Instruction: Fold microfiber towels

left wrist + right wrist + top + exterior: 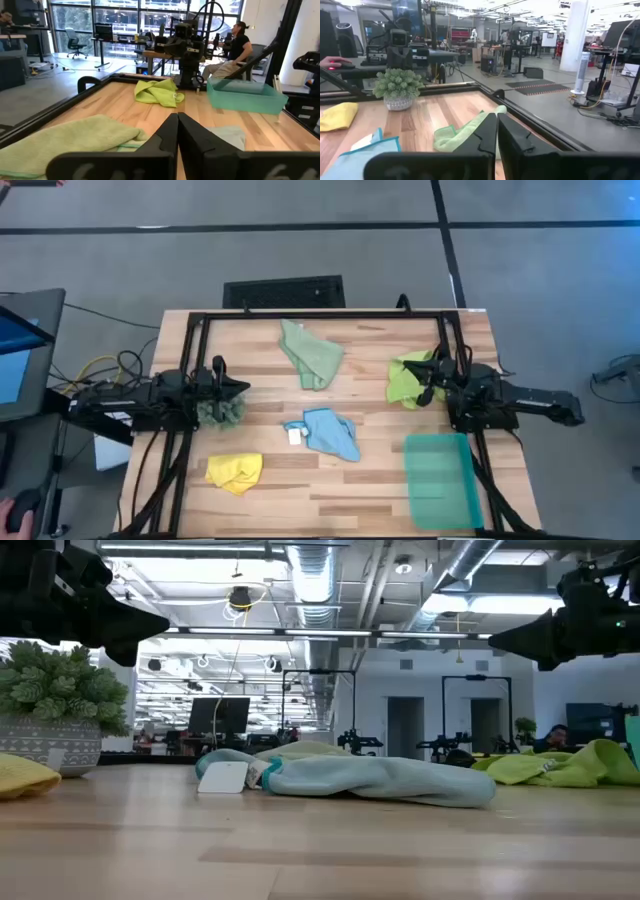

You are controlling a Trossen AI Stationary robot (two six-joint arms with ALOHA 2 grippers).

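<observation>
four crumpled towels lay spread over the wooden table (330, 490). the pale sage green towel (311, 355) sat toward the far edge, near the middle. the lime green towel (409, 379) lay bunched at the right side, just beside the right arm. the light blue towel (332, 432) rested in the middle of the table, with a small white tag (295, 436) at its left edge. the yellow towel (235, 471) lay toward the near left corner, well apart from the others.

the left pincer (243, 389) was held above the left side of the table, pointing toward the centre, its fingers pressed together and holding nothing. the small potted plant (220, 411), a dark-green spiky clump in a patterned pot, stood just beside it. in the left wrist view the closed fingers (170, 131) pointed across the table toward the lime green towel and the teal tray (246, 94).

the right pincer (428, 379) hung over the lime green towel, above the table as the low view showed, its fingers nearly together with only a thin slit between them, gripping nothing. the teal tray lay on the table near the right arm, at the near right.

a person (238, 45) sat at a desk in the room beyond the table.
</observation>
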